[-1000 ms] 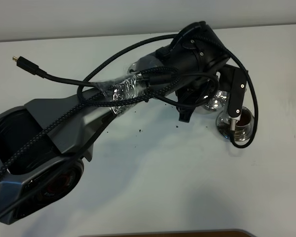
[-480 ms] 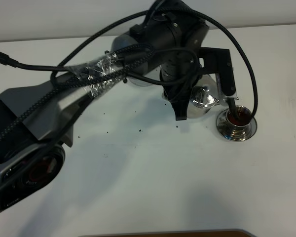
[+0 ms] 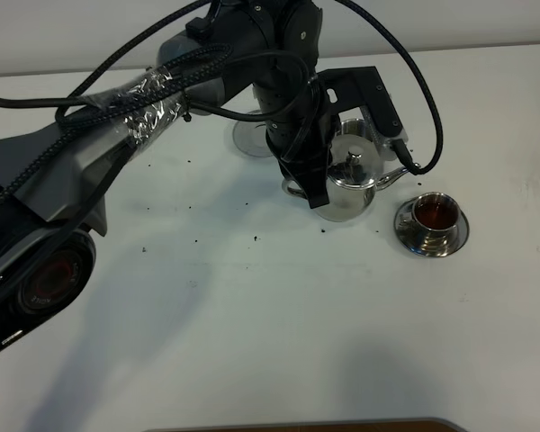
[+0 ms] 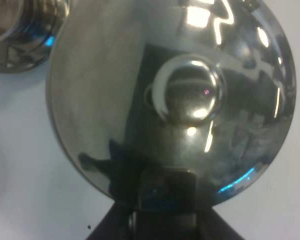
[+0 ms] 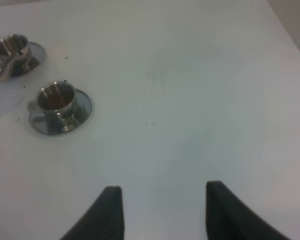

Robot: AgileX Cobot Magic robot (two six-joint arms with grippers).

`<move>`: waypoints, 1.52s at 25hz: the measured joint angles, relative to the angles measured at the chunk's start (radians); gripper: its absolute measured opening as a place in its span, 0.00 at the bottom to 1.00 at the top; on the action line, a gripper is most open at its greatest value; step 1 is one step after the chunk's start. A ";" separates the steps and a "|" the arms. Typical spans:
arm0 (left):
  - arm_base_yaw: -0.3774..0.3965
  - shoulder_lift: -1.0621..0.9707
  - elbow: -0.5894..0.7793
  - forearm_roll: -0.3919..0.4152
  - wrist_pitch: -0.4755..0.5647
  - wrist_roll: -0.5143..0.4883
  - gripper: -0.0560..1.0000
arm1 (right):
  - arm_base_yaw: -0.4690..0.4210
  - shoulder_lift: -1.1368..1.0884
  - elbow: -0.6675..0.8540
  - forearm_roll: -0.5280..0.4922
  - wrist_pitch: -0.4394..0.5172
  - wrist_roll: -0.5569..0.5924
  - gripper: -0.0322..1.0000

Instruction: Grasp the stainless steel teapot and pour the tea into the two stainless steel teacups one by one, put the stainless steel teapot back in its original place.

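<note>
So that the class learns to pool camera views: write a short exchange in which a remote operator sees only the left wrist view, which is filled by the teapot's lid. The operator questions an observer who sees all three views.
Operator: My view is nearly all lid. Is there a cup on the spout's side, and is it filled?
Observer: Yes. In the exterior high view, the teacup to the right of the stainless steel teapot holds reddish-brown tea.
Operator: I cannot see the other arm at all. What is its gripper doing?
Observer: The right gripper is open and holding nothing.
</note>
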 joint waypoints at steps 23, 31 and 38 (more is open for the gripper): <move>0.138 -0.092 0.069 0.026 -0.062 0.026 0.30 | 0.000 0.000 0.000 0.000 0.000 0.000 0.40; 0.168 -0.079 0.069 0.140 -0.109 0.030 0.30 | 0.000 0.000 0.000 0.000 0.000 0.000 0.40; 0.168 -0.013 0.069 0.175 -0.171 0.101 0.30 | 0.000 0.000 0.000 0.000 0.000 0.000 0.40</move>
